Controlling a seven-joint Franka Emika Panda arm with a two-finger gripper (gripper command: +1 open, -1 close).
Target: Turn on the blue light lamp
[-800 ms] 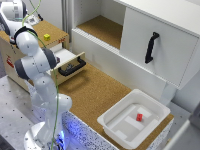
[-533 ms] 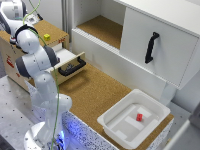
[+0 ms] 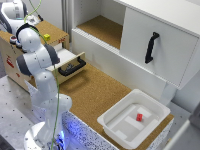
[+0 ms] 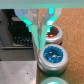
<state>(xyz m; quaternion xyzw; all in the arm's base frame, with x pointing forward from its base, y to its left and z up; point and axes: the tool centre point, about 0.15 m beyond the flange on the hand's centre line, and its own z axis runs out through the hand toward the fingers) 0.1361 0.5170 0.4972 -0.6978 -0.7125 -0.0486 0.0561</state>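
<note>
- Wrist view: the small round glossy blue dome-shaped lamp cap [image 4: 51, 53] sits in a grey ring housing on the cork-topped wooden desk [image 4: 74, 20], directly below the jaws [image 4: 39, 31]. Just beyond it stands a small dark reddish round cap [image 4: 53, 36] in a like housing; a pale green-lit housing [image 4: 54, 80] shows at the near edge.
- Jaws state: the two fingers stand close together with only a thin slit between them and nothing held; I read them as clenched for a press.
- The fingertips lie over the edge of the blue dome's housing rather than its centre; I cannot tell whether they touch it.
- Risk 1: off-centre descent. A push landing on the grey ring or the glossy dome's slope could slip off without actuating the switch.
- Risk 2: wrong button. The reddish cap is just beside the blue one; a small drift that way would press it instead.
- Risk 3: the housing looks loose on the desk; a slanted push could shove it sideways.
- Exterior view: the white arm [image 3: 36, 59] reaches over the wooden box at the view's left; the lamp itself is hidden there.
- Versus 0.8 s ago: the arm's upper links look slightly shifted; the white plastic tray [image 3: 120, 122] with the small red block [image 3: 139, 117] and the yellow cube [image 3: 46, 36] look unmoved.
</note>
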